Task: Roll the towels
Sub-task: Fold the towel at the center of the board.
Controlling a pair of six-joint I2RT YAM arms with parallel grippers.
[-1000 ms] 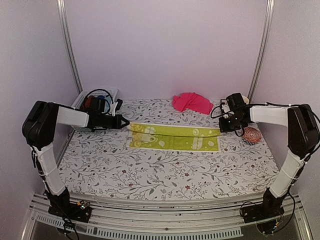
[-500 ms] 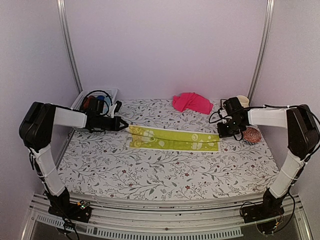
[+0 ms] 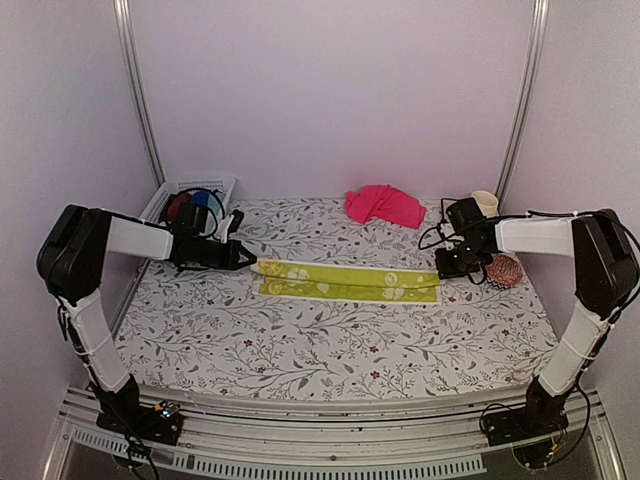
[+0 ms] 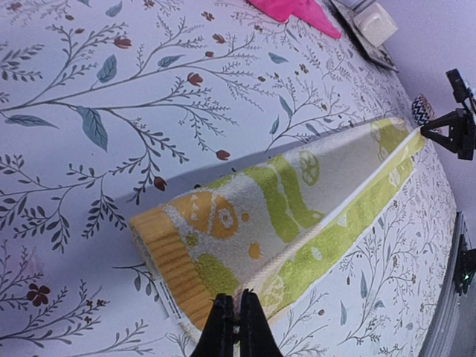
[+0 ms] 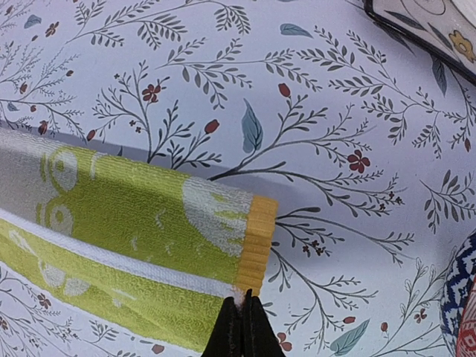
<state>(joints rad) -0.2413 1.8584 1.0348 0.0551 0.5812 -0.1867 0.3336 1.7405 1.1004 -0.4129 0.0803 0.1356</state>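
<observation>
Our left gripper (image 4: 234, 316) is pressing its jaws together on the near corner of the lime-yellow towel (image 4: 297, 201), nipping the white hem where the two folded layers are meeting beside the orange end band. Our right gripper (image 5: 243, 312) is doing the same at the opposite end, its jaws squeezing tight on the hem at the foot of that end's orange band. From each pair of jaws the towel is running straight away toward the other pair. It is lying as a long narrow strip, folded in half lengthwise, with its long axis going left to right across the middle of the table (image 3: 330, 350), so the two grippers are facing each other along it and each arm is sitting nearest its own end. We are judging that a roll has to travel along that axis, from one short end toward the other, so one pinch will need to give way while the other end is being turned over. Whether the strip is resting fully on the table or hanging a little at the ends, we are not managing to tell. Both forearms are reaching low and nearly level, bent inward from the outer edges. The pink towel (image 3: 385, 206) is lying crumpled at the back, apart from the strip and nearer our right arm, with the woven pad (image 3: 503, 270) just beside the right gripper.
</observation>
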